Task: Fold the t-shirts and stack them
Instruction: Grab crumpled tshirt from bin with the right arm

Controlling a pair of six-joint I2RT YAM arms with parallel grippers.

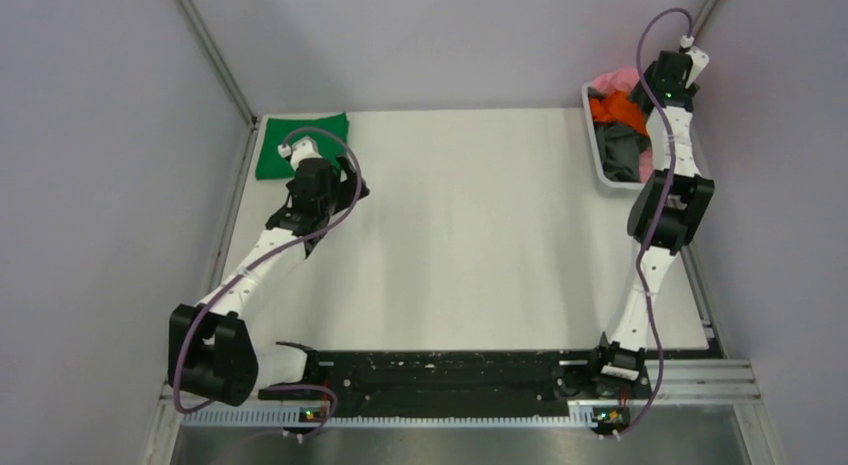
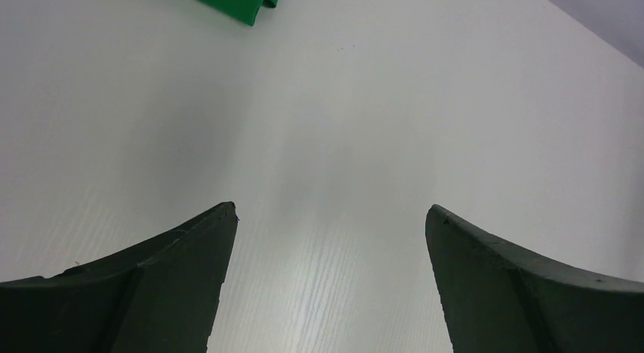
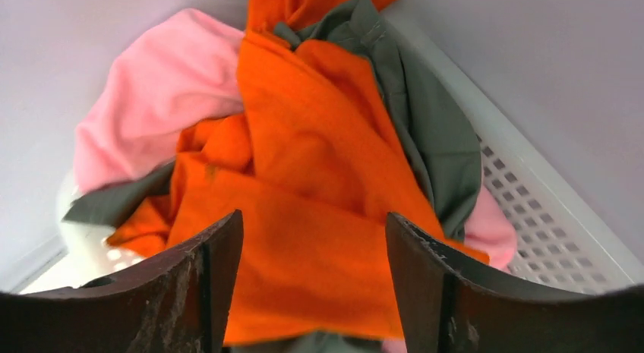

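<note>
Right gripper [image 3: 311, 220]: jaws apart over orange t-shirt [image 3: 304, 156], heaped with pink t-shirt [image 3: 144, 125] and grey t-shirt [image 3: 433, 133] in white basket [image 3: 531, 193], upper right of top view. Left gripper [image 2: 330, 210]: jaws wide apart above table [image 1: 470, 235]. Folded green t-shirt [image 1: 300, 145] lies upper left.

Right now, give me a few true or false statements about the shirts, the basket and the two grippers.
1. The green shirt lies folded at the far left corner of the table. True.
2. The left gripper holds the green shirt. False: its jaws stand open over bare table, apart from that shirt.
3. The basket is empty. False: it holds an orange shirt, a pink shirt and a grey shirt, all unfolded.
4. The right gripper is at the basket, pointing at the orange shirt. True.
</note>
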